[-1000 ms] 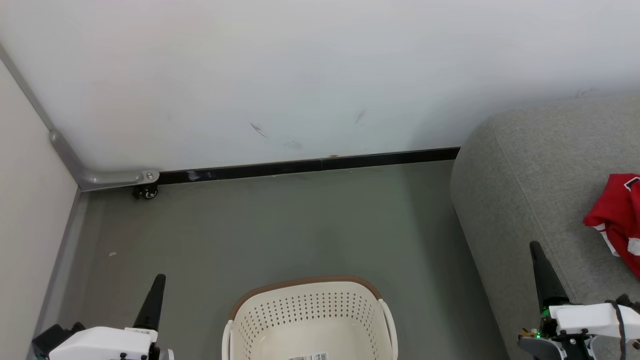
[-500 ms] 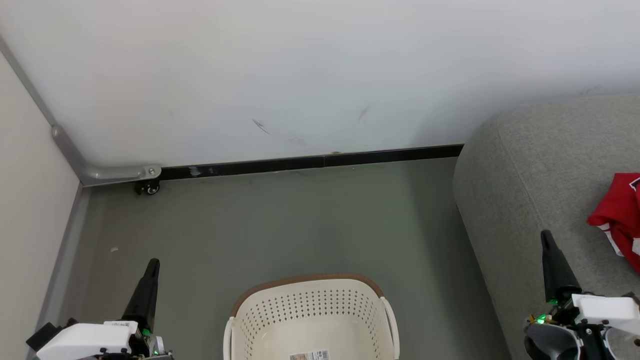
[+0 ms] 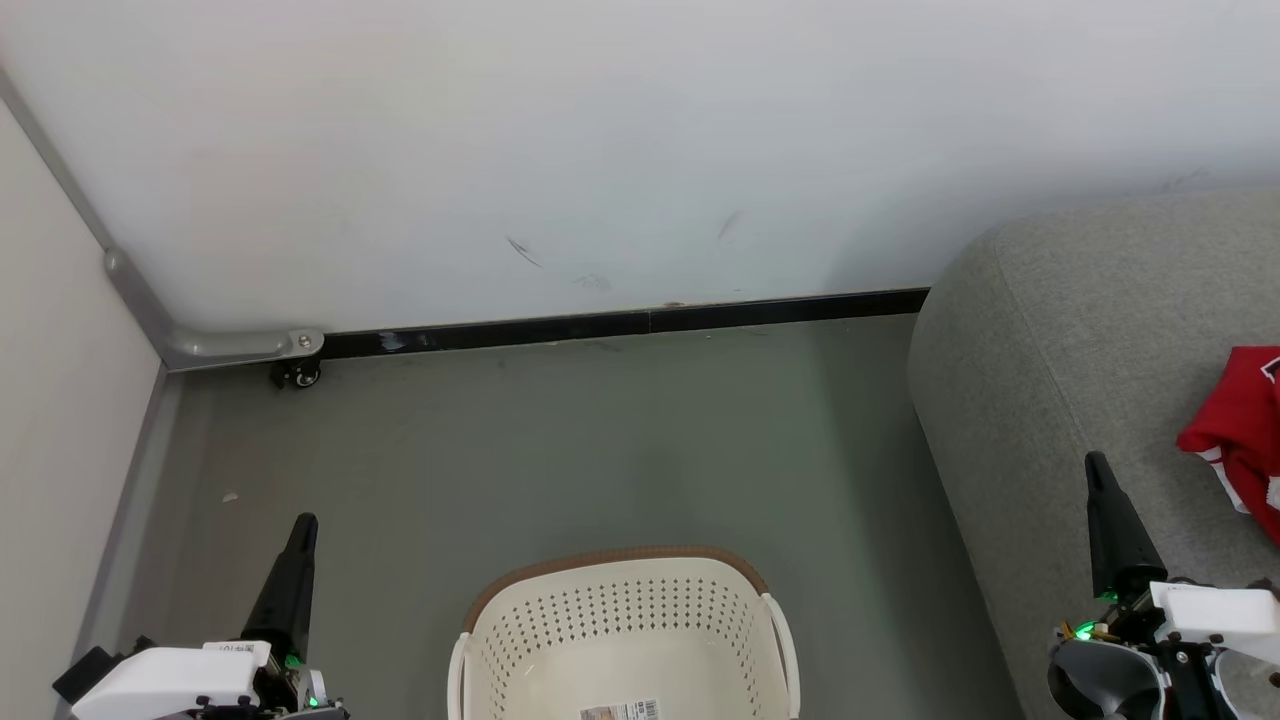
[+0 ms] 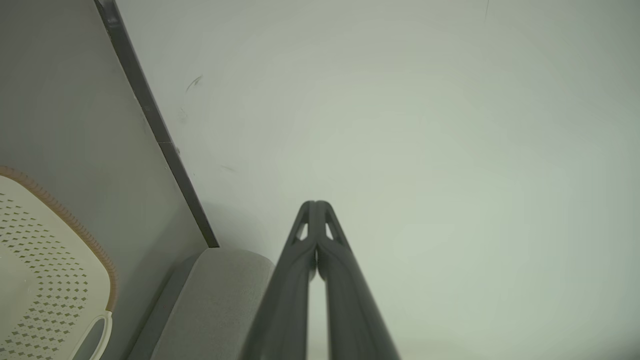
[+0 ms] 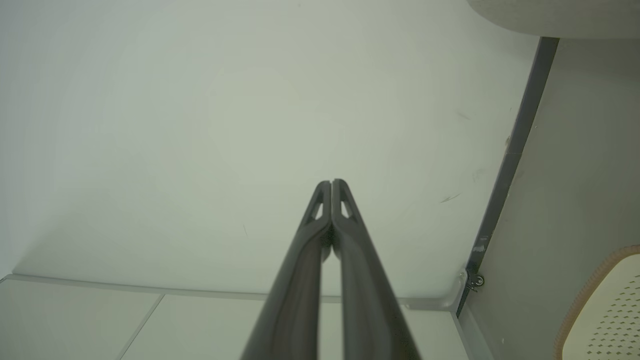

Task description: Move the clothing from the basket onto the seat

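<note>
Head view, looking down into a room corner. The cream perforated plastic basket [image 3: 620,555] with a brown rim and white side handles stands on the grey floor [image 3: 600,440] at bottom centre. The part of its interior in view holds no fabric, and a paper label [image 3: 620,712] on its bottom is exposed; its near part is cut off by the frame edge. The bright red jersey-like clothing [image 3: 1240,430] with white-and-red striped trim lies on the large grey woven-fabric seat [image 3: 1050,330] at right, well apart from the basket.

The left gripper [image 3: 303,525] hangs over the floor left of the basket, and the right gripper [image 3: 1098,465] over the seat's front edge, near the clothing but not touching it. Both wrist views show each pair of dark fingers [image 4: 300,260] pressed together at the tips, holding nothing.

No transfer can be seen yet. The step in hand is best read as a check: the hidden near part of the basket should be brought into view first. If a garment lies there, the jaws must part before descending, grip a thick fold, and lift it clear of the rim so the light basket is not dragged
</note>
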Controlling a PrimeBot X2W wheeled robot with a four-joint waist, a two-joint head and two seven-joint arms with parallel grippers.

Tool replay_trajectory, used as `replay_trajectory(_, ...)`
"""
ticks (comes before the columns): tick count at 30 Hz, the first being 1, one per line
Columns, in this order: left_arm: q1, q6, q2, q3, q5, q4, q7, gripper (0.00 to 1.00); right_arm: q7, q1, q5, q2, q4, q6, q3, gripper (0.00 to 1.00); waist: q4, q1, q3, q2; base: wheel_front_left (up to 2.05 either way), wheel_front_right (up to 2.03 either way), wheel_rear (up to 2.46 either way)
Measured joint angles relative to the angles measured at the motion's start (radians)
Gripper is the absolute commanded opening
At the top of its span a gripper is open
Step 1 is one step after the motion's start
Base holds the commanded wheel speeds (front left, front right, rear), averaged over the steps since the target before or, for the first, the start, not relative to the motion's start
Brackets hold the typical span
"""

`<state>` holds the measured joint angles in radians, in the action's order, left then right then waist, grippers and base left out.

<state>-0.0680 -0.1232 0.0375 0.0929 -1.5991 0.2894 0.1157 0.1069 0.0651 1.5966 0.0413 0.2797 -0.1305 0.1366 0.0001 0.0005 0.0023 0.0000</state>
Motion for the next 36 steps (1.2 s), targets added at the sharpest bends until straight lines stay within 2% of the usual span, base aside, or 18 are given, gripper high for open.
replay_trajectory(36,0.000,0.000,0.000,-0.002,0.000,-0.006,0.000,0.00,0.000,0.000,0.001,0.000,0.000,0.000,0.000,0.00,0.000,-0.0002,0.000,0.0001,0.00,0.00,0.00)
